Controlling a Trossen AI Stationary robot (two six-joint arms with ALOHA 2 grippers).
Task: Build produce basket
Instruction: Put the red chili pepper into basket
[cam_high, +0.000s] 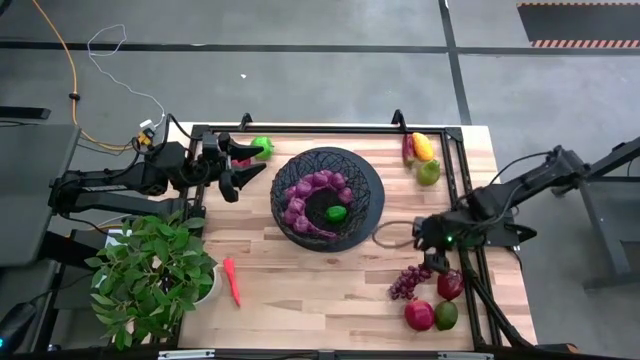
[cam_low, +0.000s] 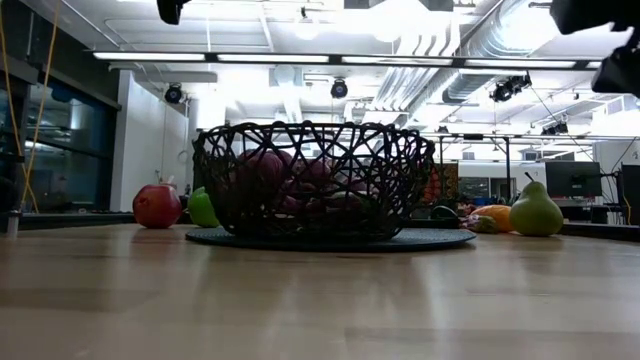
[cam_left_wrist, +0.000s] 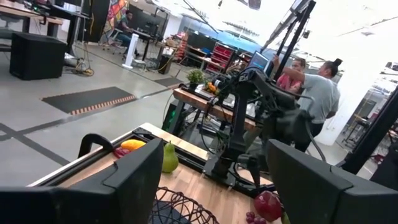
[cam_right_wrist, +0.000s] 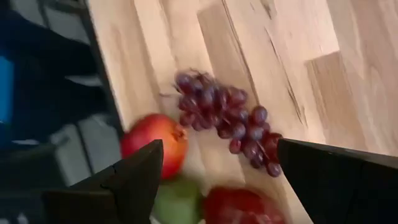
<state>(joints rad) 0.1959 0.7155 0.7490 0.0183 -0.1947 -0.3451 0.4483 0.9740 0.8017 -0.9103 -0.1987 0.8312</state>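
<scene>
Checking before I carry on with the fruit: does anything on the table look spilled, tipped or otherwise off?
Nothing stands out. The basket sits upright mid-table with purple onions and a green fruit inside. The loose grape bunch, red pepper and other fruit lie intact on the wood. The right gripper, open, hovers over the bunch; the left gripper is open beside the basket.

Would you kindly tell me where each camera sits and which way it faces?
High: overhead, looking down; both arms, basket.
Low: tabletop height, level across at the basket; arm parts at top.
Left wrist: past the open left gripper toward the right arm.
Right wrist: down past the open right gripper onto grapes.
High and right wrist share the grapes.
</scene>
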